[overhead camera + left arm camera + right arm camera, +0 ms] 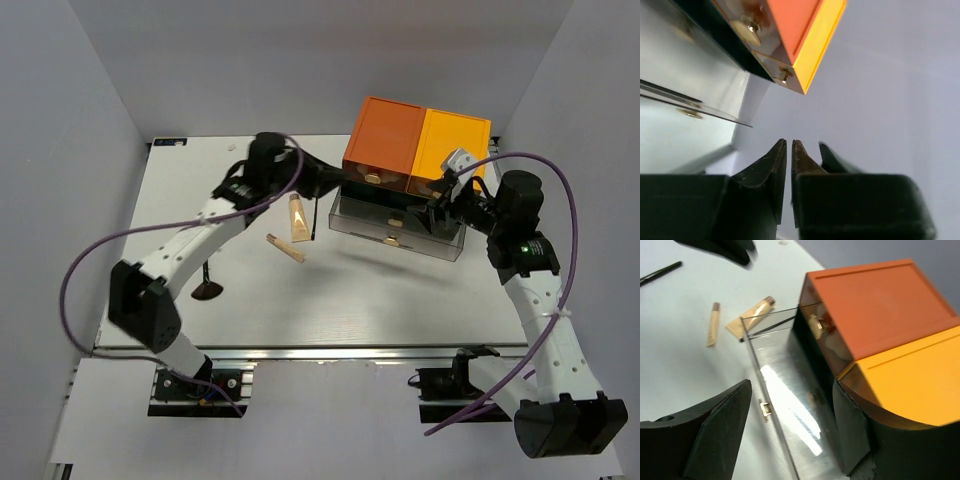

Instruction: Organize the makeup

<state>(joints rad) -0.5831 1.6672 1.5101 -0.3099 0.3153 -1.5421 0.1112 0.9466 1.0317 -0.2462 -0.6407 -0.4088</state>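
A beige tube [298, 217], a thin black pencil [314, 221] and a tan stick [285, 248] lie on the table left of the orange-and-dark drawer box [415, 140]. They also show in the right wrist view: tube [752, 317], stick [713, 324]. A black brush [208, 288] lies further left. The box's clear bottom drawer [455, 245] is pulled out. My left gripper [338, 182] is shut and empty at the box's left side [789, 145]. My right gripper [438, 205] is open over the drawer's right part [792, 415]. No sponges or compact show.
The black brush's handle shows at the far left of the right wrist view. The drawer has a small gold knob [764, 408] on its front wall. Grey walls enclose the white table [380, 300].
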